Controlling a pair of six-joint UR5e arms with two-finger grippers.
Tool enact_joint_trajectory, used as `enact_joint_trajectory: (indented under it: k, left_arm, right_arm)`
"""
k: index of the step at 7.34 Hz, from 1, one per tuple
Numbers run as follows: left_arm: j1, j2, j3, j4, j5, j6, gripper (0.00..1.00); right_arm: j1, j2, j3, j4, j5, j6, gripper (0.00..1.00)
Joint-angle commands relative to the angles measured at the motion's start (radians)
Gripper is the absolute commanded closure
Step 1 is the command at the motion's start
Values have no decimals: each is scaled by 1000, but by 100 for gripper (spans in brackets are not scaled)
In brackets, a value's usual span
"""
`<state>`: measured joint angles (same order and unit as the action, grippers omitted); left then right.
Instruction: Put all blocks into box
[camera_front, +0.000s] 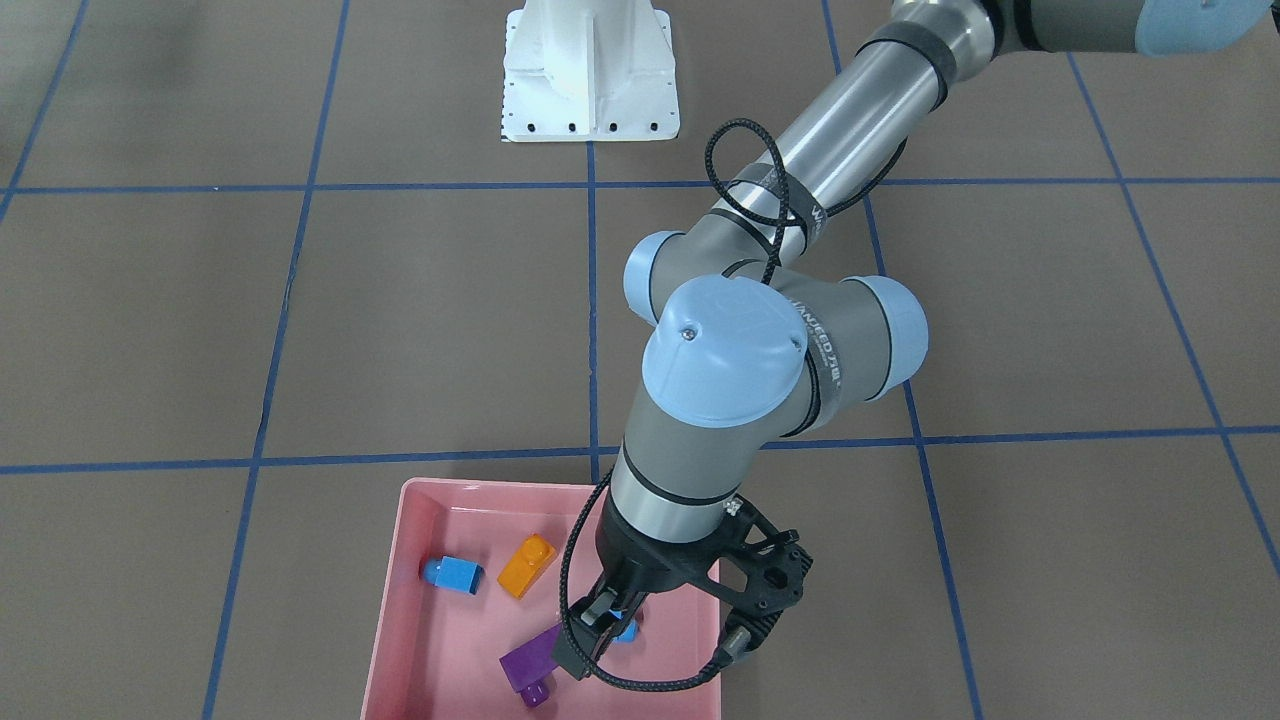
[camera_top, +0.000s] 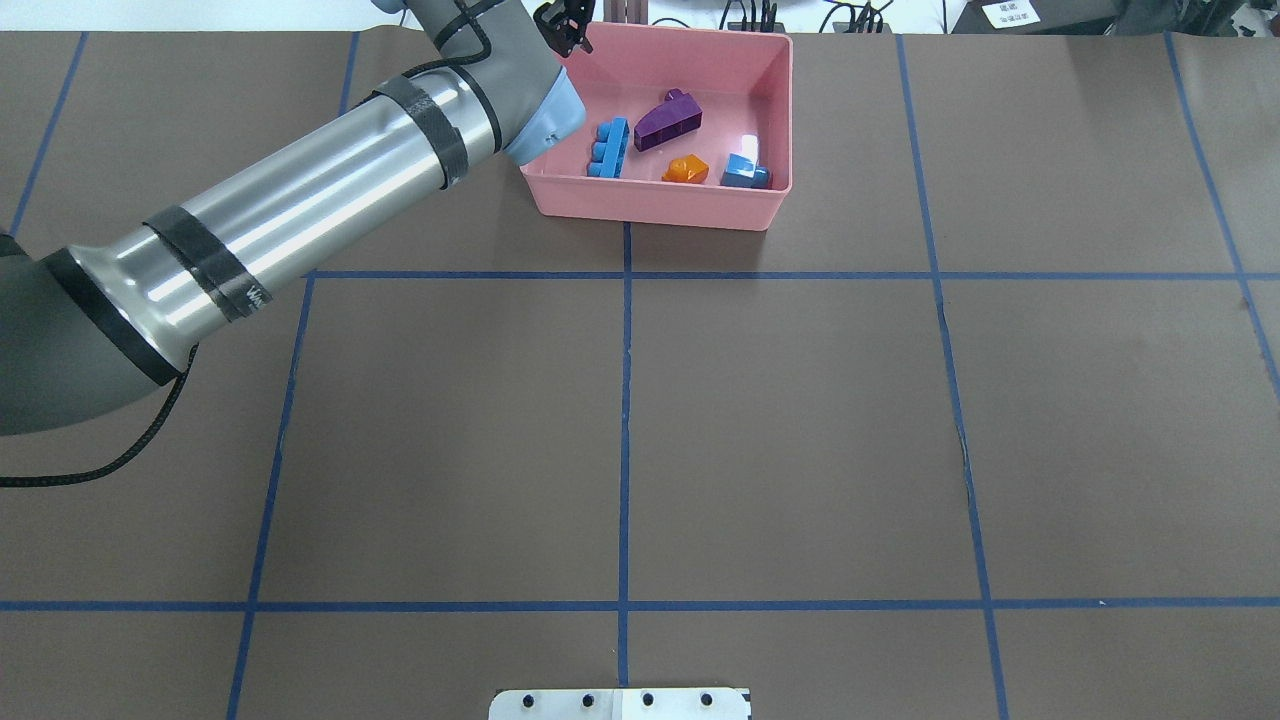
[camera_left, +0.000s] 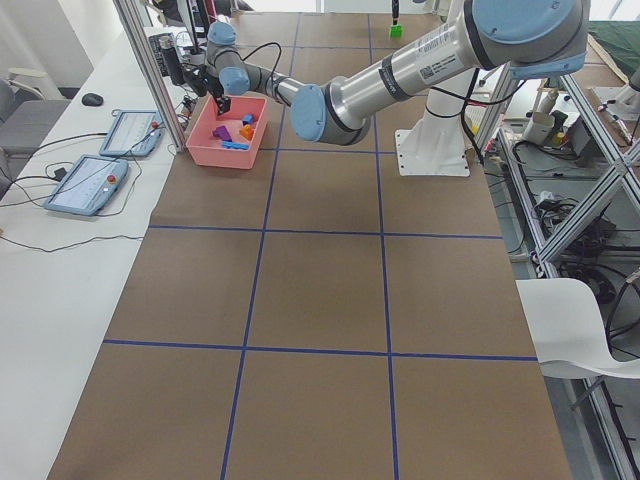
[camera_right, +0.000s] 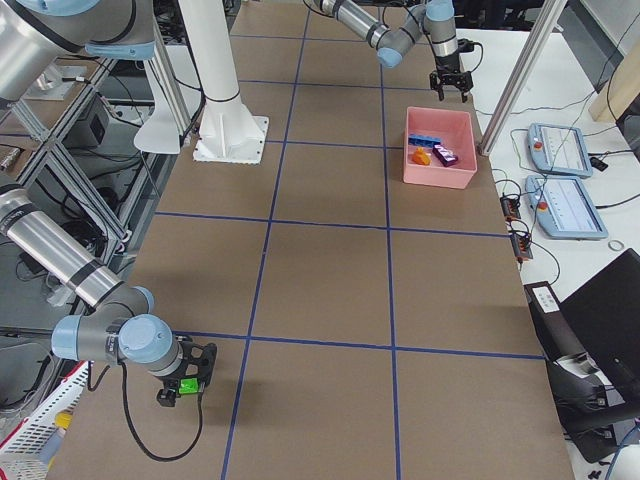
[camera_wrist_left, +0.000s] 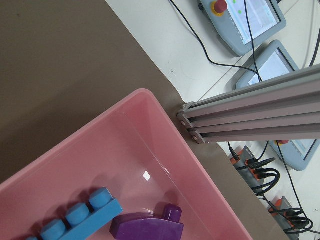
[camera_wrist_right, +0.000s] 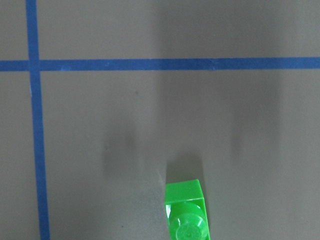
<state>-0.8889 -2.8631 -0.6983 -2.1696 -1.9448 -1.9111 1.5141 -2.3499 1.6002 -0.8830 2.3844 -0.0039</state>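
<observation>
The pink box (camera_top: 660, 210) stands at the table's far edge. In it lie the long blue bar (camera_top: 608, 148), the purple wedge (camera_top: 668, 120), the orange piece (camera_top: 686, 169) and the blue cube (camera_top: 745, 172). My left gripper (camera_front: 590, 640) hovers over the box's corner (camera_front: 400, 560), open and empty, above the bar and next to the wedge (camera_front: 530, 660). The green brick (camera_wrist_right: 185, 212) lies on the table far from the box. My right gripper (camera_right: 180, 392) is low at the green brick (camera_right: 188, 384). It is open.
The white metal base (camera_top: 620, 703) stands at the robot's side of the table. An aluminium post (camera_wrist_left: 250, 115) rises right beside the box's outer corner. Teach pendants (camera_right: 570, 205) and cables lie on the white bench beyond the mat.
</observation>
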Motion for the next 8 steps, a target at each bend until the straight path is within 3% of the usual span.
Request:
enact_joint_trajectory:
  k: [1, 3, 8]
  left_arm:
    - [1, 1, -26, 37, -8, 3, 0]
    - [1, 1, -32, 40, -9, 1, 0]
    - [4, 4, -73, 86, -9, 3, 0]
  right_arm:
    - [0, 3, -9, 3, 16, -71, 0]
    - [-2, 69, -103, 1, 9, -73, 0]
    - [-5, 95, -133, 1, 87, 119, 0]
